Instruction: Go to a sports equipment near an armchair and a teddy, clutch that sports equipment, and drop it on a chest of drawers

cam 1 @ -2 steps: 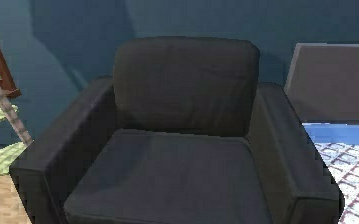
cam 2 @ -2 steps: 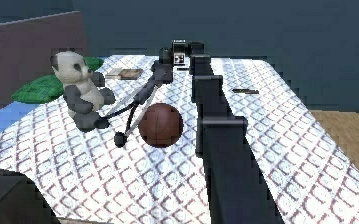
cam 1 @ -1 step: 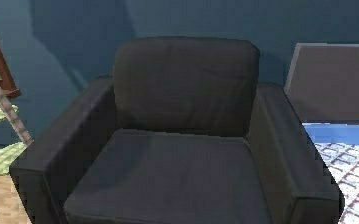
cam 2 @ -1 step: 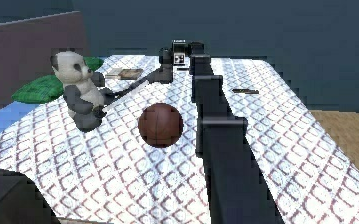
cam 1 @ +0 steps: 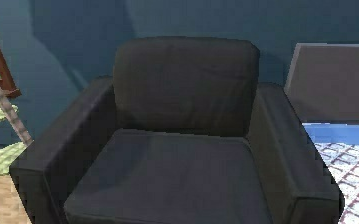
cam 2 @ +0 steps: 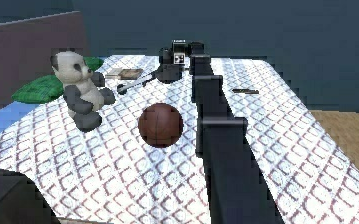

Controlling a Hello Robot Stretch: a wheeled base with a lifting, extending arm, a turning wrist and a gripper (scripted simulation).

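Note:
A dark red-brown ball [cam 2: 160,124] lies on the bed's white patterned quilt [cam 2: 97,165], just left of the dark arm bar [cam 2: 222,140]. A panda teddy [cam 2: 79,86] sits on the quilt to the ball's left and a little farther out. The gripper [cam 2: 129,88] reaches beyond the ball, with its white marked squares [cam 2: 177,52] at the arm's far end. A small flat object [cam 2: 125,74] lies on the quilt close behind the fingers, so I cannot tell whether the gripper holds anything. A dark grey armchair [cam 1: 182,130] stands straight ahead in the forward view.
A green cushion [cam 2: 35,92] and a grey headboard [cam 2: 27,45] are behind the teddy. A thin dark item [cam 2: 245,91] lies on the quilt right of the arm. The bed [cam 1: 337,110] adjoins the armchair's right; a wooden stand [cam 1: 9,100] and leaves are at its left. Blue walls lie behind.

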